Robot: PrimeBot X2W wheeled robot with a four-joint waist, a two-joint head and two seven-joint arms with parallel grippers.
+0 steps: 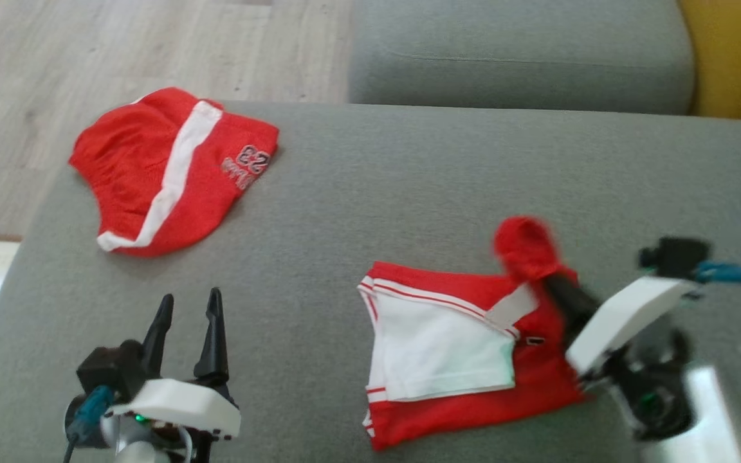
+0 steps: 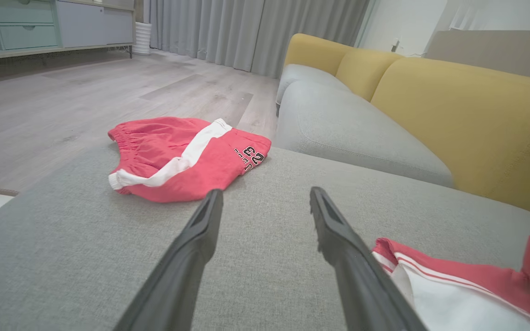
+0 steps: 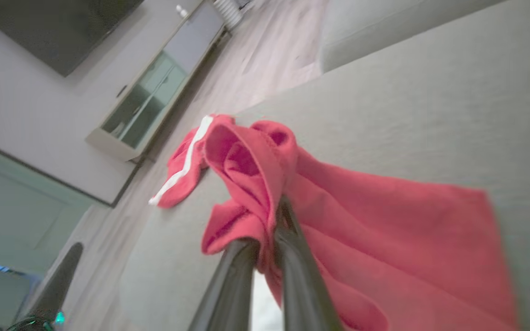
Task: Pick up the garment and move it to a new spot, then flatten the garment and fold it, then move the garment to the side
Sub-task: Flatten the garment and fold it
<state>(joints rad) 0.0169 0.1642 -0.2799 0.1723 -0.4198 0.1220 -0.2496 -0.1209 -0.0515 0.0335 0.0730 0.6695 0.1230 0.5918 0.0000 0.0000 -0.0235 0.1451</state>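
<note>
The right hand [image 1: 560, 286] is clenching on a red corner [image 1: 525, 247] of the garment [image 1: 460, 360] and is holding it raised above the rest. The rest is lying partly folded on the grey sofa cushion [image 1: 409, 193], near its front edge on the robot's right side. The picture is blurred there, so I cannot tell which part of the garment this corner is.

I am judging that the folding step is in hand. The next move is probably asking the right hand to carry the corner across over the white panel [image 1: 441, 350] and lay it flat before letting go. It should stay low, so that the lower layers are not dragging along.

The left hand [image 1: 190, 297] is released, its fingers wide apart over bare cushion, well apart from the garment. Red shorts [image 1: 171, 170] with a white stripe are lying at the far left corner, not blocking the fold but occupying that side.
</note>
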